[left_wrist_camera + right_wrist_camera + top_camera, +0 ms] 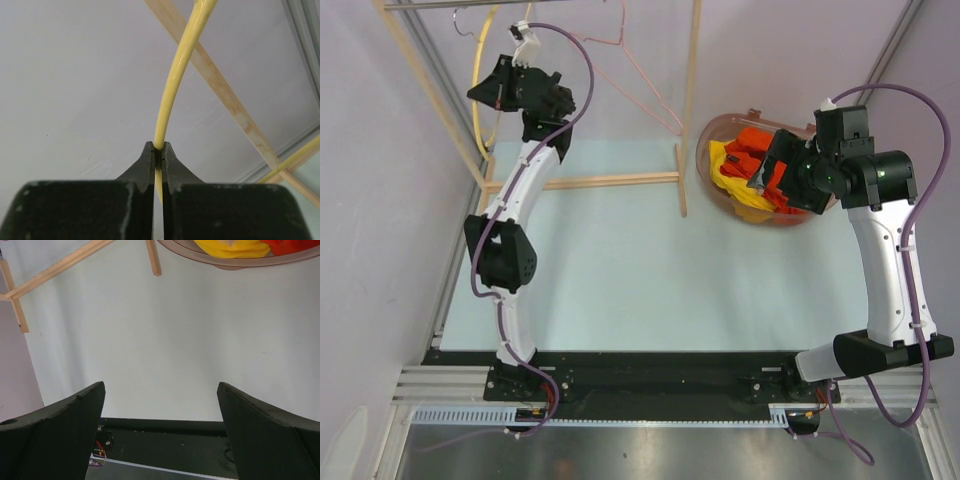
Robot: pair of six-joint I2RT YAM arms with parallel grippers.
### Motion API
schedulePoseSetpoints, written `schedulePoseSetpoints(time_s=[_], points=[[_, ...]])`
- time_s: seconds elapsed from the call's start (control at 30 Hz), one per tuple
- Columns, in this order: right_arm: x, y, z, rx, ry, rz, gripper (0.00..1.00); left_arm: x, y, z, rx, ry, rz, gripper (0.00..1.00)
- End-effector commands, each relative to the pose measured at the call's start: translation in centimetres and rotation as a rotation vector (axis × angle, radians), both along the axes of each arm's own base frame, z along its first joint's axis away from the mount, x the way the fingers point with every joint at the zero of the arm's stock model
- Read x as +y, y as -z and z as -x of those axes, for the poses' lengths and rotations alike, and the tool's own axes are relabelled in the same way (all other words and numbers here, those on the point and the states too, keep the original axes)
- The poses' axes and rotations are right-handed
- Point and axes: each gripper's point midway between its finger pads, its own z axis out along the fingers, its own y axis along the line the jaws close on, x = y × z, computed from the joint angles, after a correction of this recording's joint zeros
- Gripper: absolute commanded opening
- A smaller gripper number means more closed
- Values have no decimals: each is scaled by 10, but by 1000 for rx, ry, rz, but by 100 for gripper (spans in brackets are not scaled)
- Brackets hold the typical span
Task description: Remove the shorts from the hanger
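Observation:
The yellow shorts [728,178] and the orange-red shorts [752,147] lie bunched in a round pinkish basket [712,135] at the back right. In the right wrist view the yellow pair [230,247] and the orange-red pair [295,245] show at the top edge. My left gripper [506,88] is raised at the rack and shut on a bare yellow hanger [477,100]; the left wrist view shows the jaws [159,148] pinching its wire [172,85]. My right gripper [772,165] hovers over the basket, open and empty [161,390].
A wooden rack [580,182] stands at the back left, its bar [225,95] crossing behind the yellow hanger. A bare pink wire hanger [638,85] hangs on it. The basket rim [200,259] sits near a rack foot [153,257].

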Motion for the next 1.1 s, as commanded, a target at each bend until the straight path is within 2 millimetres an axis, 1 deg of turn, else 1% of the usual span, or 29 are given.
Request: schedulePoseSetpoints(time_s=[0.0,0.17,0.27,0.3,0.37,0.47,0.6,0.73,0.87,0.93,1.03,1.07], points=[[-5,2,20,59,-25,26,100,3,-27,8,-151,0,39,0],[-8,1,20,53,-16,28,100,1,-22,-1,-142,11,40,0],[-7,2,20,58,-18,25,100,0,-25,-1,-174,10,52,0],[-7,2,20,60,-19,22,100,-1,-30,-1,-190,17,53,0],[-6,2,21,61,-21,19,100,-3,-24,-10,-171,33,59,0],[-6,1,20,56,-20,18,100,-4,-25,-13,-178,36,59,0],[-6,0,21,52,-23,16,100,-5,-23,-19,-151,50,40,0],[-5,0,22,54,-29,14,100,-10,-22,-30,-83,92,-2,0],[-6,-2,23,48,-30,15,100,-16,-30,-35,-51,141,-34,0],[-6,-1,23,50,-31,17,100,-20,-33,-35,-45,153,-39,0],[-6,-1,23,48,-30,19,100,-20,-39,-25,-74,143,-28,0],[-6,-2,22,46,-29,18,100,-18,-46,-17,-90,146,-26,0]])
